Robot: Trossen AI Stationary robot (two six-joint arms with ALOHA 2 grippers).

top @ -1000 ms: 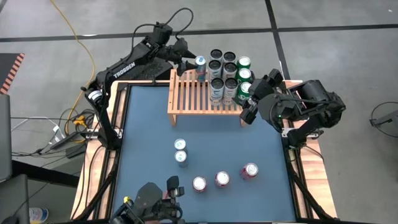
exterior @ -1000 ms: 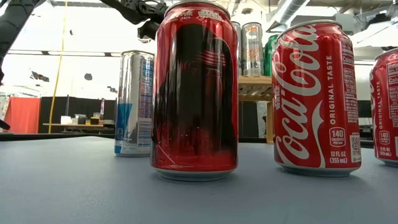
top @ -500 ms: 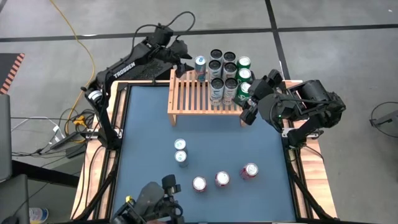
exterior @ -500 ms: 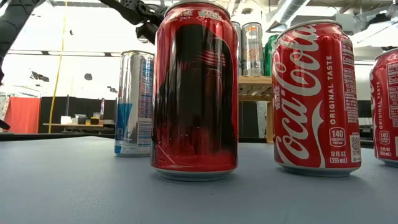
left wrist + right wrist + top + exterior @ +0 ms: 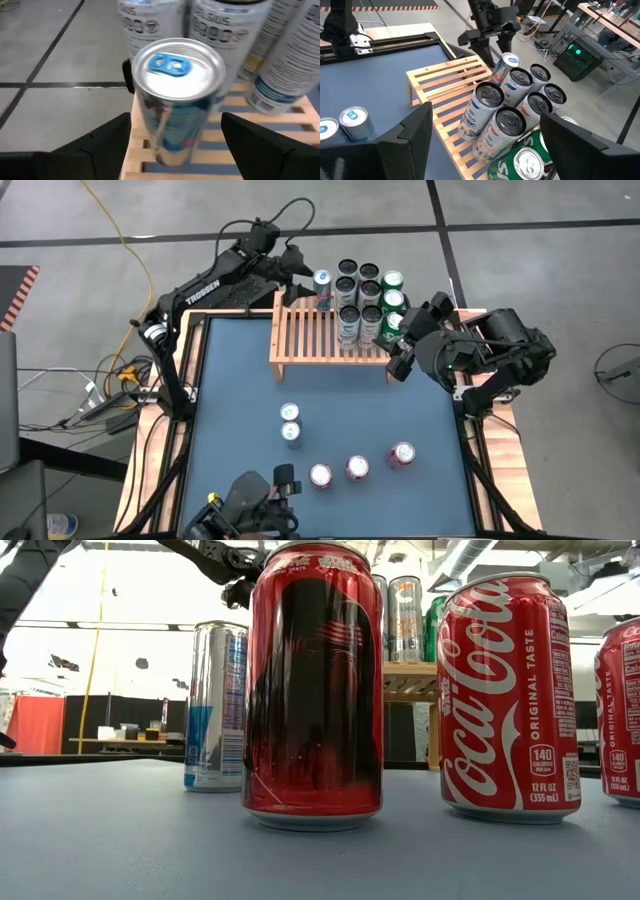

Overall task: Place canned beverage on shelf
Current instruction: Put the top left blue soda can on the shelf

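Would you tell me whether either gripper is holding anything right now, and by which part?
Nothing is held. The left gripper stands open just left of the blue-tab can on the shelf; the right gripper is open and empty.

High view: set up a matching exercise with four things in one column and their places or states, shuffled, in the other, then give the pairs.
Things:
1. blue-tab can
2. three red cans
3. left claw
4. right claw

Places or states:
A. open, off the shelf's right end
B. in a row on the blue mat
C. upright at the shelf's far edge
D. open, just left of the blue-tab can

Pairs: 1-C, 2-B, 3-D, 4-A
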